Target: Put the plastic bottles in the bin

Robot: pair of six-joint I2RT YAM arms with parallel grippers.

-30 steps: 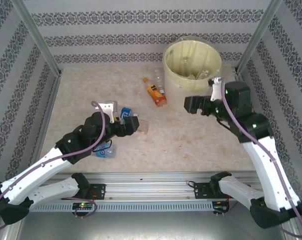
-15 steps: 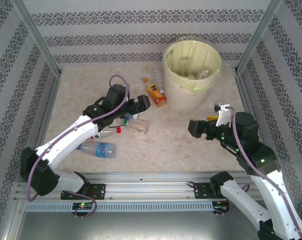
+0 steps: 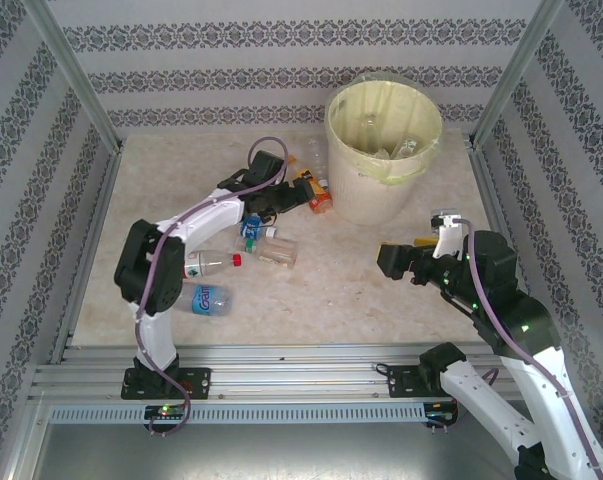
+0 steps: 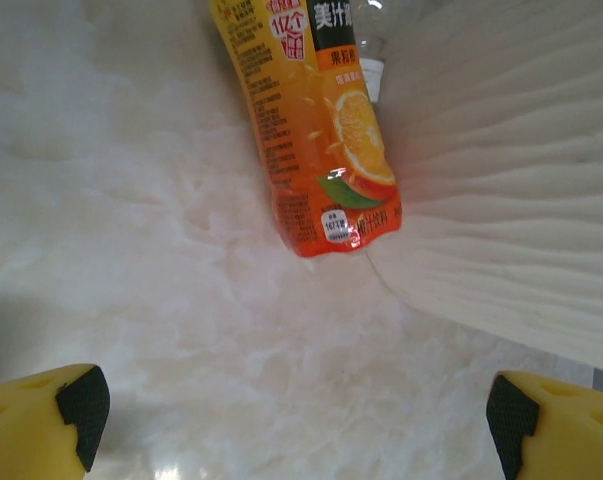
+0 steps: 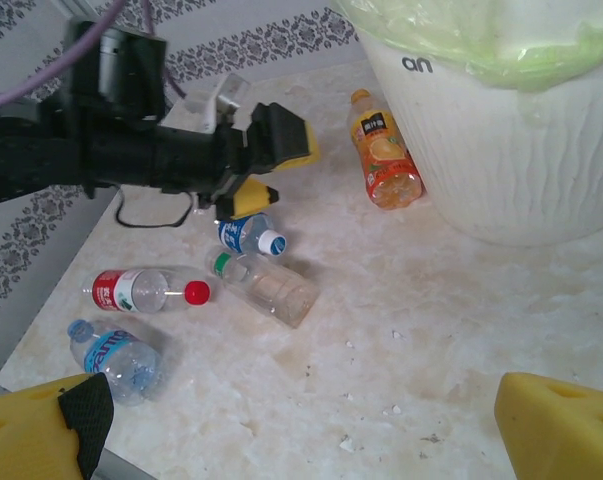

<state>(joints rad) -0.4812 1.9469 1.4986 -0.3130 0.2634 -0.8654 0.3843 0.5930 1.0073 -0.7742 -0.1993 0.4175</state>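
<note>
Orange-labelled bottle point(image 4: 326, 130) lies against the bin point(image 4: 521, 200) wall, ahead of the left gripper point(image 4: 296, 410), whose fingers are spread and empty. Right gripper point(image 5: 301, 420) is likewise spread; five other bottles point(image 5: 266, 285) lie on the marble table point(image 5: 431, 330).

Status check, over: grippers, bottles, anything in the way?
Left gripper open, empty, facing the orange-labelled clear plastic bottle. It lies beside the round cream-white bin. Right gripper open, empty. Bin wall crowds one side; nothing between.
</note>
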